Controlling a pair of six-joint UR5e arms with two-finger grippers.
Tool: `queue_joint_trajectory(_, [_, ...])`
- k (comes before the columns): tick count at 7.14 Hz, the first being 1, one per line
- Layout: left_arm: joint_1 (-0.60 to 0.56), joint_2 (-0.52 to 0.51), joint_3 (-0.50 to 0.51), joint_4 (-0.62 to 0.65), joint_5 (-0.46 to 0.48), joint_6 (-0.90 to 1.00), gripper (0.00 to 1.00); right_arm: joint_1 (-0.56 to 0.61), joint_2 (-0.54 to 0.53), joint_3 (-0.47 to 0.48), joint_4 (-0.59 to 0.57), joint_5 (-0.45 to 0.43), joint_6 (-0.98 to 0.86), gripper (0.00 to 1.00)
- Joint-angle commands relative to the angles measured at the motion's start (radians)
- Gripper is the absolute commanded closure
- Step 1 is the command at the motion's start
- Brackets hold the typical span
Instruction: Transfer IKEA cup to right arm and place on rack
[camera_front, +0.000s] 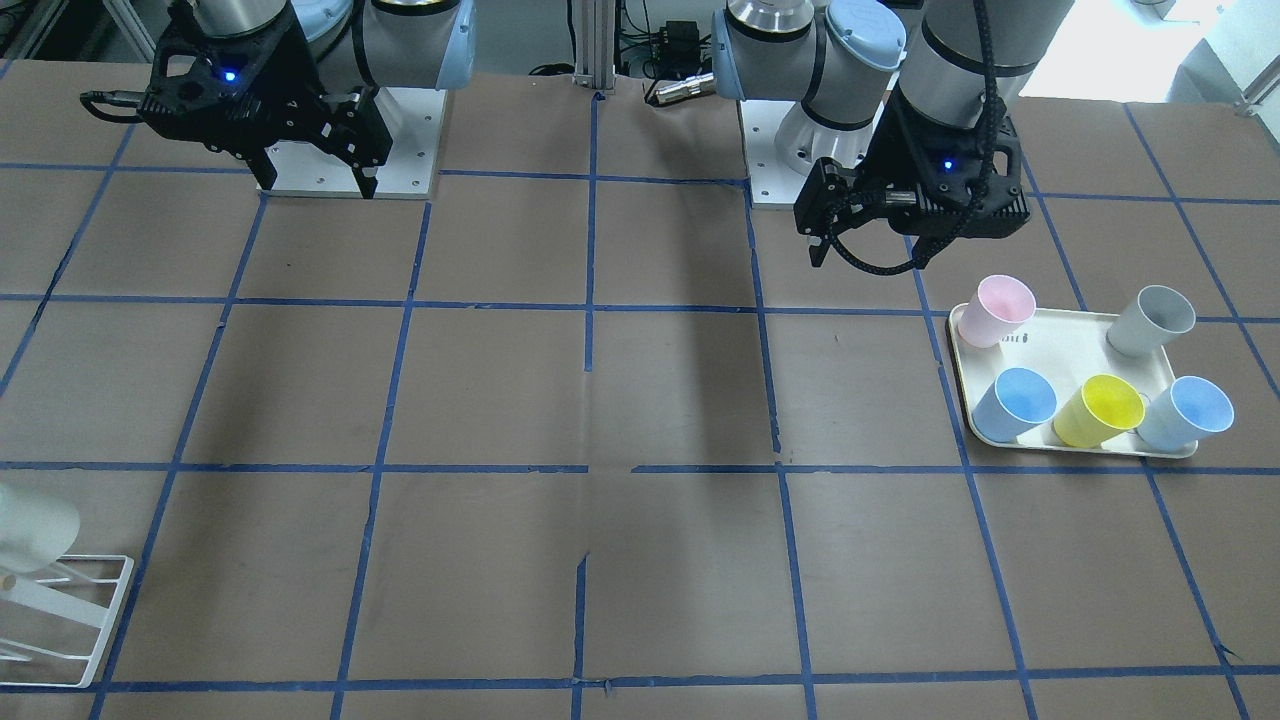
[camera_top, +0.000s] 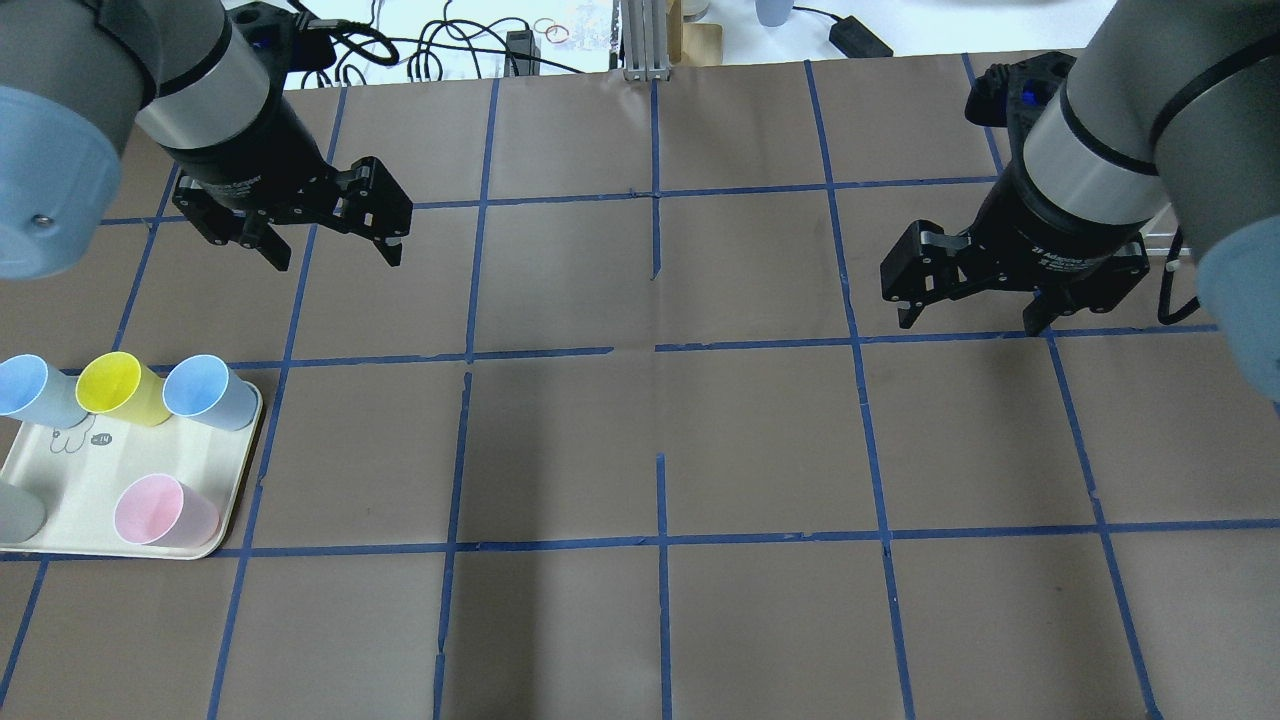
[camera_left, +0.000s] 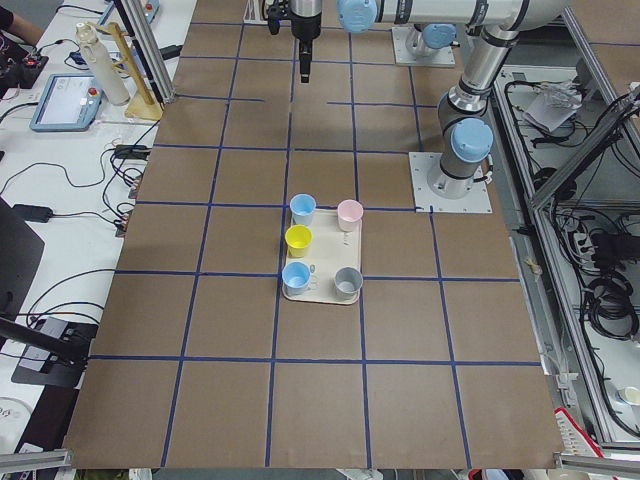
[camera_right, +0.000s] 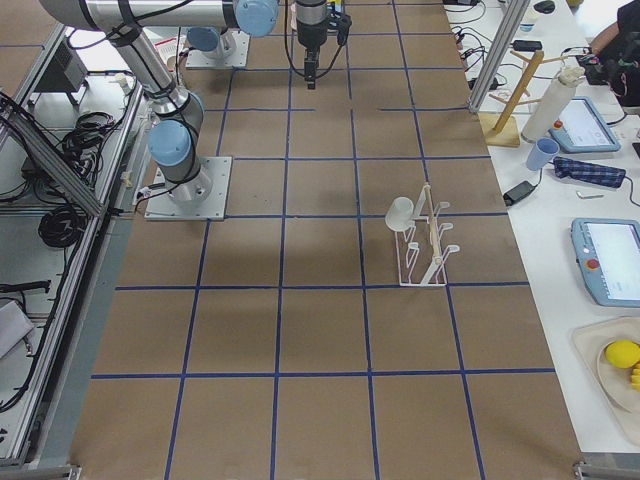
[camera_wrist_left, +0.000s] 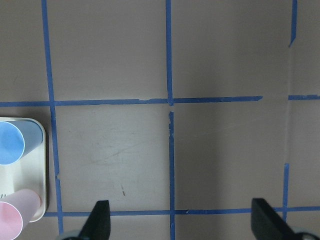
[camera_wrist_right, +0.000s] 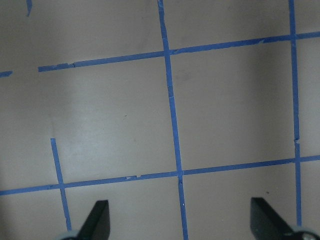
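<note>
From the front, the right gripper hangs over the table. Its two fingers are wide apart and hold nothing. The IKEA cup is far from it, near the table's edge. The cup sits tipped on the rack. The left gripper shows side-on. Near it is a tray with a pink cup, a grey cup, a yellow cup and blue cups.

From above, the left gripper is wide open and empty. The tray lies off to its left. The right gripper is wide open and empty too.

From the right end, the IKEA cup hangs on a peg at one end of the rack.

The left wrist camera shows the fingers far apart with only table between them. The tray's corner is at the left.

The right wrist camera shows the fingers far apart over table and blue tape.
</note>
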Motion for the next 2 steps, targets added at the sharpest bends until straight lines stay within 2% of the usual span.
queue_joint_trajectory(1, [0.000,0.002,0.003,-0.001,0.002,0.000,0.00,0.001,0.000,0.000,0.001,0.001,-0.002,0.00])
queue_joint_trajectory(2, [0.000,0.000,0.008,-0.001,0.002,0.000,0.00,0.001,0.000,0.000,0.001,0.002,-0.002,0.00])
